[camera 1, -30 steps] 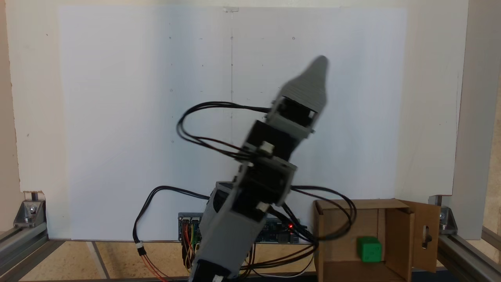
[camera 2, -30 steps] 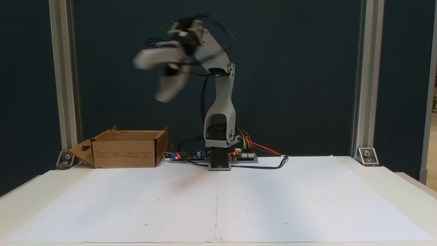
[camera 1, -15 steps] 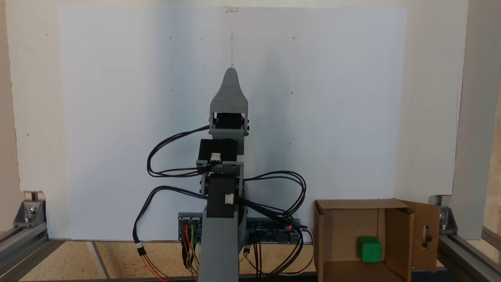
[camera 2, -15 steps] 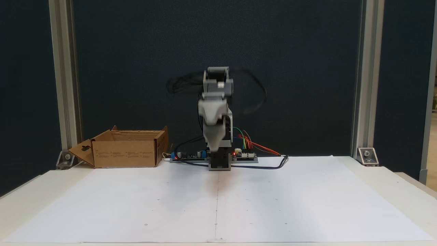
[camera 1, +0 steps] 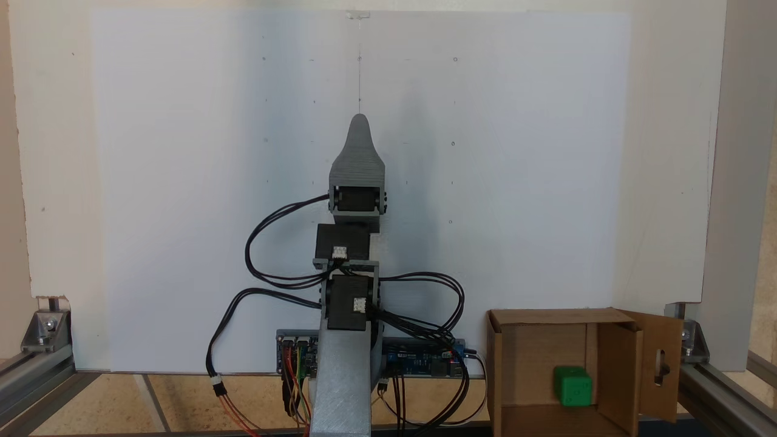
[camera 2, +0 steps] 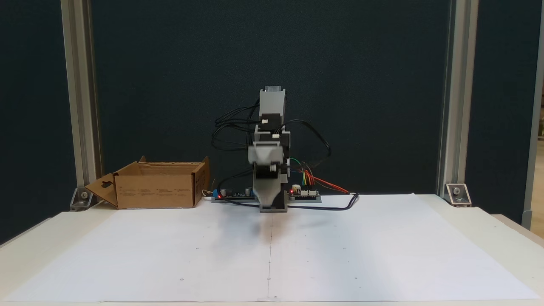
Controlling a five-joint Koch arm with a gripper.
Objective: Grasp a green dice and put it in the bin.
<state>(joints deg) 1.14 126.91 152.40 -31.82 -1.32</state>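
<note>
Change: since a second ago the arm has swung from leaning toward the bin to the sheet's centre line and has folded lower; the green dice lies in the same spot in the bin.
Gripper [camera 1: 359,121]: in the fixed view from above it points to 12 o'clock along the centre line; in the front fixed view [camera 2: 267,203] it points out toward the camera, tipped slightly down, just above the white paper sheet [camera 2: 340,255].
Fingers: the jaws lie one behind the other in both fixed views and only one grey tip shows, so whether they are parted or closed cannot be told; nothing shows in them.
Green dice [camera 1: 572,385]: inside the bin on its floor, near the inner wall at 3 o'clock, well apart from the gripper; its pips are too small to count.
Bin [camera 1: 534,315]: brown cardboard box at about 4 o'clock of the arm's base in the view from above, at 9 o'clock of it in the front view [camera 2: 155,191]; one flap with a slot cutout stands open.
Writing: small dark print rows on the bin's front wall, too small to read.
Control boards [camera 2: 304,193]: beside the arm's base, with red lights lit and coloured wires [camera 2: 316,180].
</note>
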